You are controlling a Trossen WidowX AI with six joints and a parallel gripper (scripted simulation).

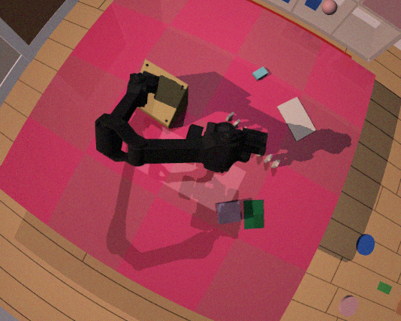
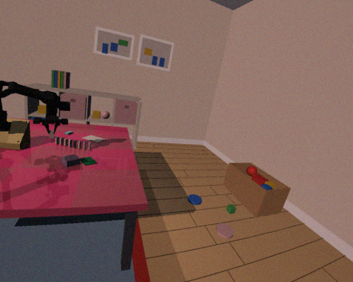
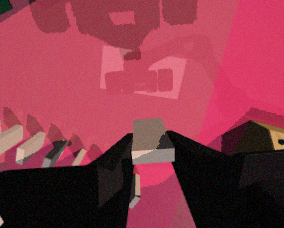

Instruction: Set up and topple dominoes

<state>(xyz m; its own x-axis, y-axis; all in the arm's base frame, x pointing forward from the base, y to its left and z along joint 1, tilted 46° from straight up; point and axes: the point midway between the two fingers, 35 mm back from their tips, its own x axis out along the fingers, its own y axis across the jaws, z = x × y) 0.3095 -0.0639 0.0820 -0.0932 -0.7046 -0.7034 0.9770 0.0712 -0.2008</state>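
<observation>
A row of pale, thin dominoes stands on the pink table. The arm hides the middle of the row in the top view. My gripper is shut on a grey-beige domino, held above the table near the left end of the row as seen in the exterior view. The arm hides the fingertips in the top view. In the wrist view, one standing domino shows low between the fingers and others show at the lower left, partly behind the left finger.
A grey-purple box lies beside a green card. A white card and a small teal block lie across the row. The tan arm base stands on the table.
</observation>
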